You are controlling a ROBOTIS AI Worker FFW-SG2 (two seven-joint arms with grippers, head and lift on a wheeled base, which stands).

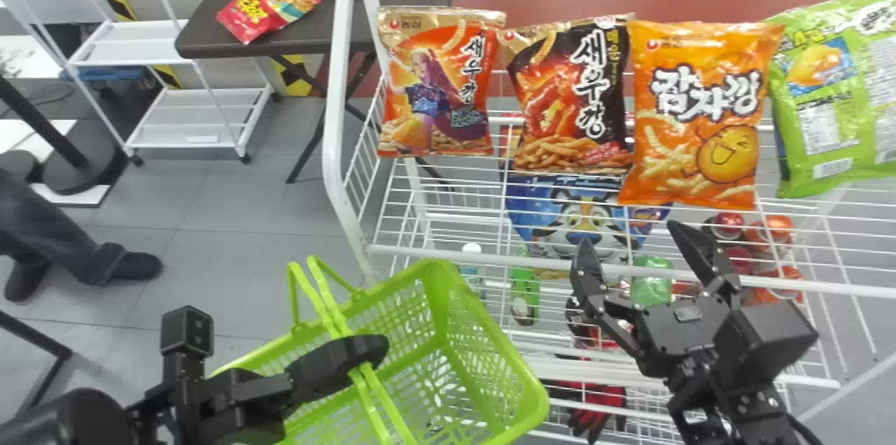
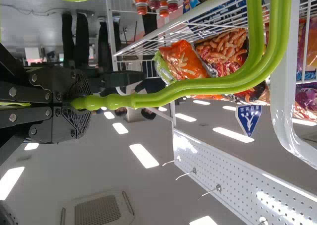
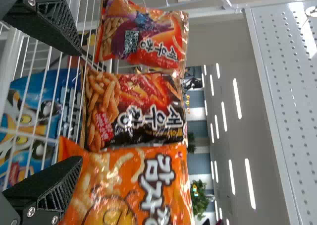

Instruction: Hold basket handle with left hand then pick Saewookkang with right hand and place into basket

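Fingers of the left gripper (image 2: 81,103) are clamped on the handle (image 2: 198,86), by which the basket (image 1: 437,298) is held in front of the rack (image 1: 338,60); the first part of the task can be counted as done. Those of the right gripper (image 1: 628,234) are spread well apart, with nothing gripped between them, and are pointed at the rack from the front. Saewookkang, taken here to be the red bag (image 1: 437,88), is stood at the left end of the bag row, just beside the dark bag (image 1: 574,95), with the orange bag (image 1: 700,109) placed next along. It is touched by neither gripper. So the pick, the carry and the placing are all still to be done, and the task is judged to be in its early part. For the pick, the right gripper should be shifted leftward, since it is lined up nearer the dark and orange bags, and the wrong one could be caught.
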